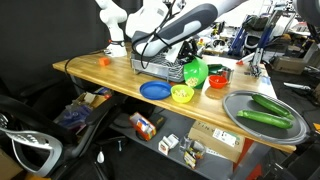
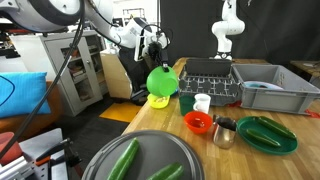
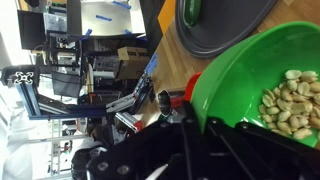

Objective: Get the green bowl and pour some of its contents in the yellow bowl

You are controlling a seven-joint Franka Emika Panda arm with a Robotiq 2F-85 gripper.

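My gripper point(image 1: 187, 67) is shut on the rim of the green bowl point(image 1: 196, 72), held tilted on its side in the air above the yellow bowl point(image 1: 182, 94). In an exterior view the green bowl point(image 2: 163, 80) hangs just over the yellow bowl point(image 2: 159, 101), its opening turned sideways. In the wrist view the green bowl point(image 3: 250, 75) fills the right side and holds pale nuts point(image 3: 288, 100); my gripper's fingers point(image 3: 197, 125) clamp its rim. The yellow bowl is hidden in the wrist view.
A blue plate point(image 1: 155, 90) lies beside the yellow bowl. A red bowl point(image 1: 216, 81), a metal cup point(image 2: 224, 131), a white cup point(image 2: 202, 102), a dish rack point(image 2: 208, 78) and a grey tray with cucumbers point(image 1: 264, 110) stand nearby. A dark green plate point(image 2: 266, 136) sits at the far side.
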